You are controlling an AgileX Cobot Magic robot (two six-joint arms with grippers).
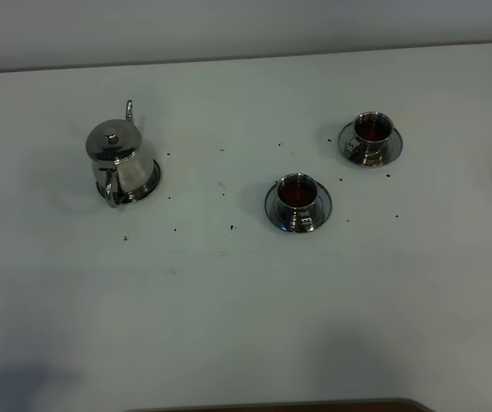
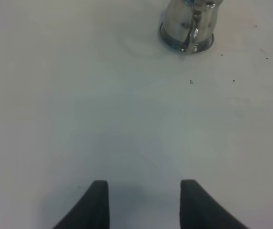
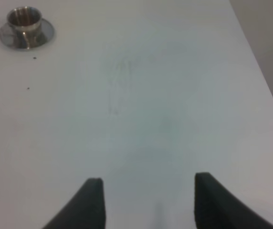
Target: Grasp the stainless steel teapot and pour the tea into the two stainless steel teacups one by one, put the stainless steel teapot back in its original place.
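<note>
White tabletop (image 1: 228, 326) fills every view, speckled with dark flecks. On it the stainless steel teapot (image 1: 119, 160) stands upright on its round coaster (image 1: 148, 188), handle toward the camera, well apart from the two teacups: the nearer cup (image 1: 297, 196) and the farther cup (image 1: 371, 130), each on a saucer and each showing reddish-brown tea. The left gripper (image 2: 143, 202) hangs over bare table with its fingers apart and empty, the teapot far ahead; the right gripper (image 3: 148, 202) is likewise spread and holds nothing. The work looks finished (both cups filled, pot home), so the remaining risk is a stray arm sweep clipping the handle or a saucer and spilling tea.
</note>
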